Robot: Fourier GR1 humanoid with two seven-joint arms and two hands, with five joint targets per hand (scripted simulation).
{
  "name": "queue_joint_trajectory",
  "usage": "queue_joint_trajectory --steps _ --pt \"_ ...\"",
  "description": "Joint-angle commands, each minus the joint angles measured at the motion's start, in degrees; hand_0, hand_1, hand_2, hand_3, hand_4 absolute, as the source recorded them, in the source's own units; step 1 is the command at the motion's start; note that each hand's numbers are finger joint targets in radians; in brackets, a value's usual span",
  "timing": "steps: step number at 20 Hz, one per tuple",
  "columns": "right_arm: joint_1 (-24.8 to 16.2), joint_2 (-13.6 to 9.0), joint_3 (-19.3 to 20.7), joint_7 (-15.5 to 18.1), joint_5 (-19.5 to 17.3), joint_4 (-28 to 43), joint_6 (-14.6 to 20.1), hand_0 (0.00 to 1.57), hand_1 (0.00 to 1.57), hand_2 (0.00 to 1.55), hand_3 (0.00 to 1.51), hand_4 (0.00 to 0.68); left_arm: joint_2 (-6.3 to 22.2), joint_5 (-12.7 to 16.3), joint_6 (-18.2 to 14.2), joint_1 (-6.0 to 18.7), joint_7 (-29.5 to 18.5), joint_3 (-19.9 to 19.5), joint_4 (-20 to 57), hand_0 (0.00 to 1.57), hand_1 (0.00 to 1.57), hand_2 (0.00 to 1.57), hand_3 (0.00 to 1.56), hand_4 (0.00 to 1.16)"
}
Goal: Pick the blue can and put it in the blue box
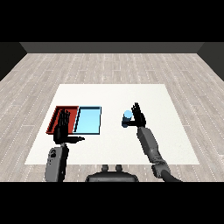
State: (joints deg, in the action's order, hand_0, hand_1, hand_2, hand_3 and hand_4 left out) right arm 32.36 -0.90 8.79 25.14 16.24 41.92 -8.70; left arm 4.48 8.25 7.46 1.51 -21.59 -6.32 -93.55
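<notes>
The blue can point(127, 115) stands upright on the white table point(153, 96), right of the trays. My right hand point(138, 117) is just right of the can, fingers straight and raised, thumb reaching toward the can's base; it is open and touches or nearly touches the can. The light blue tray point(89, 120) lies left of the can with nothing in it. My left hand point(62, 127) hovers over the red tray point(59, 114), fingers straight, thumb pointing right, open and holding nothing.
The red tray and the light blue tray lie side by side at the table's left. Bare white table stretches behind and to the right of the can. Wooden floor surrounds the table.
</notes>
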Motion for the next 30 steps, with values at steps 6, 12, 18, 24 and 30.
queue_joint_trajectory --steps 6,12,18,24,30 --pt "8.37 0.87 -0.68 8.19 1.58 -15.79 1.45 0.0 0.0 0.0 0.0 0.0 -0.11 -0.44 1.53 -2.76 -3.38 0.12 0.33 0.0 0.0 0.0 0.0 0.0" --pt "8.49 -0.2 -0.07 3.86 0.5 -13.88 -0.03 0.0 0.0 0.0 0.0 0.0 -1.18 0.48 -0.68 -0.21 2.71 1.15 -3.09 0.0 0.0 0.0 0.0 0.0" --pt "3.94 0.86 -2.76 -0.59 2.8 -6.18 0.95 0.0 0.0 0.0 0.0 0.0 -0.63 -0.44 -0.73 2.49 -0.69 -0.18 3.36 0.0 0.0 0.0 0.0 0.0" --pt "9.79 -1.47 -0.09 6.87 0.19 -19.97 12.79 1.49 1.49 1.51 1.48 0.6 0.29 0.9 -1.25 1.19 3.55 -0.78 -2.79 0.0 0.0 0.0 0.0 0.0" --pt "12.12 -1.44 -2.71 3.58 -2.54 -19.88 19.13 1.49 1.49 1.47 1.43 0.616 -0.37 -0.16 -1.06 0.08 2.19 0.17 -1.65 0.0 0.0 0.0 0.0 0.0"
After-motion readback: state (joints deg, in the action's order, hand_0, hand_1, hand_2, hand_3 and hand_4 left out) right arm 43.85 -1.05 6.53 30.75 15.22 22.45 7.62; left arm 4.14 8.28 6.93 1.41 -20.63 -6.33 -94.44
